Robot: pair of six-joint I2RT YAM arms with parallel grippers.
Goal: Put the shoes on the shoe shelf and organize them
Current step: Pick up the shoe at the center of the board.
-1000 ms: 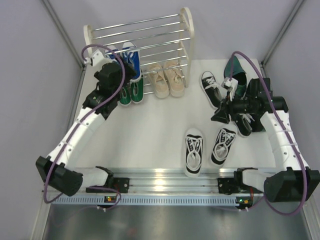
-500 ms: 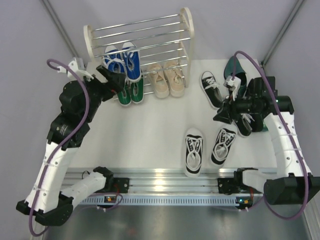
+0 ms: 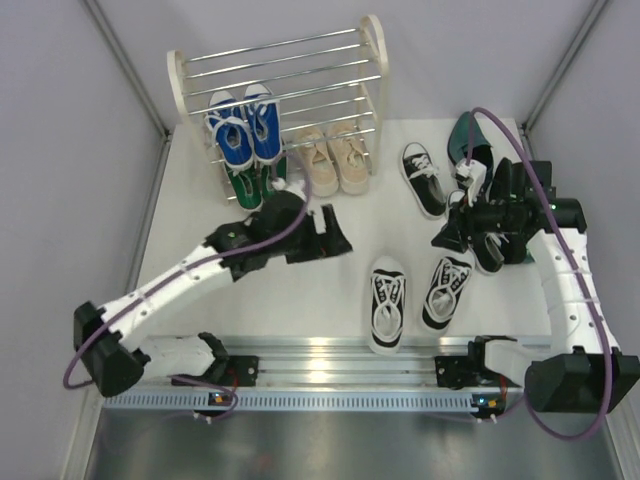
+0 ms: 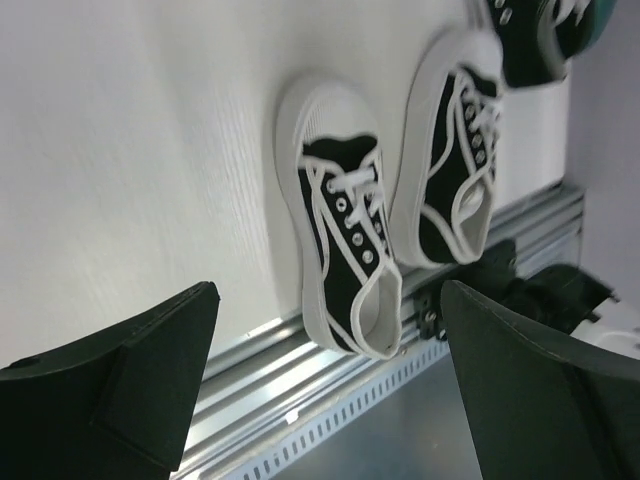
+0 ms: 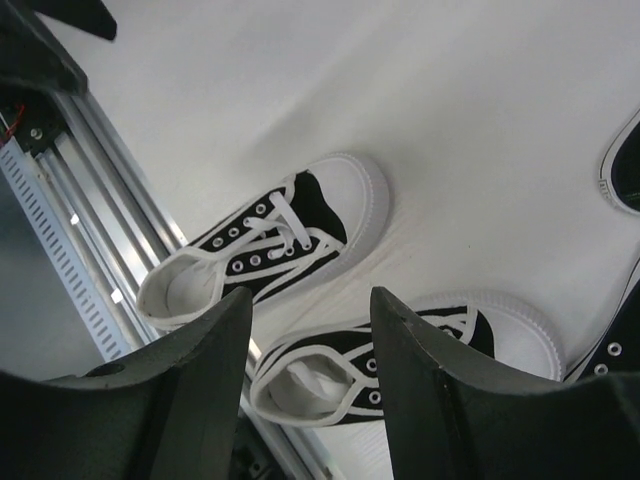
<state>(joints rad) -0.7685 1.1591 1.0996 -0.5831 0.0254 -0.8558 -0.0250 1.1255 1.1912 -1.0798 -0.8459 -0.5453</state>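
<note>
L gripper (image 3: 335, 238) jaws spread wide, empty, facing near black-white sneakers (image 3: 388, 303), prob. next pick. R gripper (image 3: 447, 236) jaws half spread, empty, hovering right. Far-left shelf (image 3: 373, 60) has room.

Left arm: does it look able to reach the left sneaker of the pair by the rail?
Probably yes. The left gripper hangs open and empty just short of that sneaker, with only bare table between them.
</note>
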